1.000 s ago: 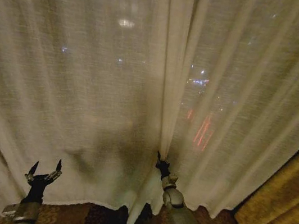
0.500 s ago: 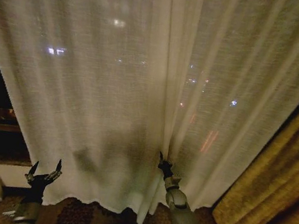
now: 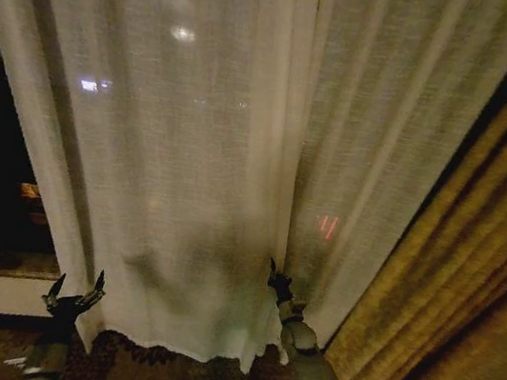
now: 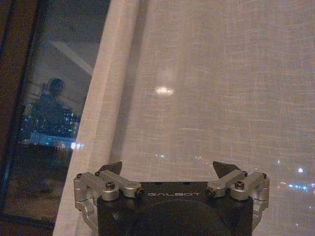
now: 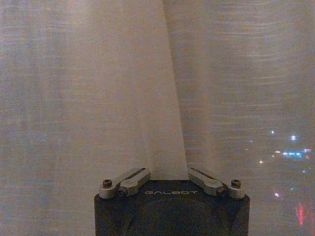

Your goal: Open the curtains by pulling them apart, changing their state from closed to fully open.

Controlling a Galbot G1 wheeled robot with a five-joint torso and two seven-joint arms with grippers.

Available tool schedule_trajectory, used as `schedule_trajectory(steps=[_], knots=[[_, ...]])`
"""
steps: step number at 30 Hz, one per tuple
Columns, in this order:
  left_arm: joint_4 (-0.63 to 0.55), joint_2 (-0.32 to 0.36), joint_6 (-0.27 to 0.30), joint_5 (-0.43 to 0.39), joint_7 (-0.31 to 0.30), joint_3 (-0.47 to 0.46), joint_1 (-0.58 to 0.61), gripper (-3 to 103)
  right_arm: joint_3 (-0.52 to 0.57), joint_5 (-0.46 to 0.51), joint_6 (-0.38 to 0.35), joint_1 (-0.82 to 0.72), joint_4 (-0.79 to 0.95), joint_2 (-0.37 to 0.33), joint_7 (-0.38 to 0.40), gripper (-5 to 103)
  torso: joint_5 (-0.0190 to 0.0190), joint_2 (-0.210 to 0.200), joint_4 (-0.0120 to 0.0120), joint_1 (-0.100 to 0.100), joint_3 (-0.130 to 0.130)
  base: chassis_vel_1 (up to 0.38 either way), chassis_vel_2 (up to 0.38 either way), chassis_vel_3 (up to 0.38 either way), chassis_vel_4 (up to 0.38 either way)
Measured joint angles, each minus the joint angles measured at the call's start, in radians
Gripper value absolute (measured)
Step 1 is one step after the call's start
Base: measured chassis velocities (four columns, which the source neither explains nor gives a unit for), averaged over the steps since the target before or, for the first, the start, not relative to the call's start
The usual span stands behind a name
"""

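Right tool (image 3: 273,272) raised at the fold where the two curtains (image 3: 193,142) overlapped, fingers angled inward around a bunched pleat of the cloth in the right wrist view (image 5: 170,179), seemingly nipping it, though full closure not certain. Left tool (image 3: 75,294) held low and spread wide, clasping nothing, just beside the outer edge of the left panel (image 4: 206,98), dark window glass (image 4: 54,98) beyond that edge. Judged light, limp and loosely woven: likely to bunch and slide through a weak pinch, and to snag rather than tear. Best taken at a gathered vertical fold, several layers together, not flat single cloth. Golden drapes (image 3: 473,263) hung off to the right tool's outer side, apart from the work.
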Motion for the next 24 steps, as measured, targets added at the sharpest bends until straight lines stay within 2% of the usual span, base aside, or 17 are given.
schedule_trajectory(steps=[14,18,24], knots=[[0.0,0.0,0.0,0.0,0.0,0.0,0.0,100,-0.003,0.009,0.038,0.007,-0.009,0.0,-0.001,0,0.0,0.0,0.0,0.0,0.0,-0.338,-0.34,0.344,0.342],[0.0,0.0,0.0,0.0,0.0,0.0,0.0,100,0.006,-0.003,0.05,-0.001,-0.01,-0.002,0.002,0,0.0003,0.0,-0.0005,0.0,0.0,-0.156,-0.179,0.177,0.145],[0.0,0.0,0.0,0.0,0.0,0.0,0.0,100,0.009,-0.025,0.06,-0.006,-0.007,0.005,0.012,0,-0.0005,0.0,-0.0001,0.0,0.0,-0.022,-0.021,0.017,0.015]])
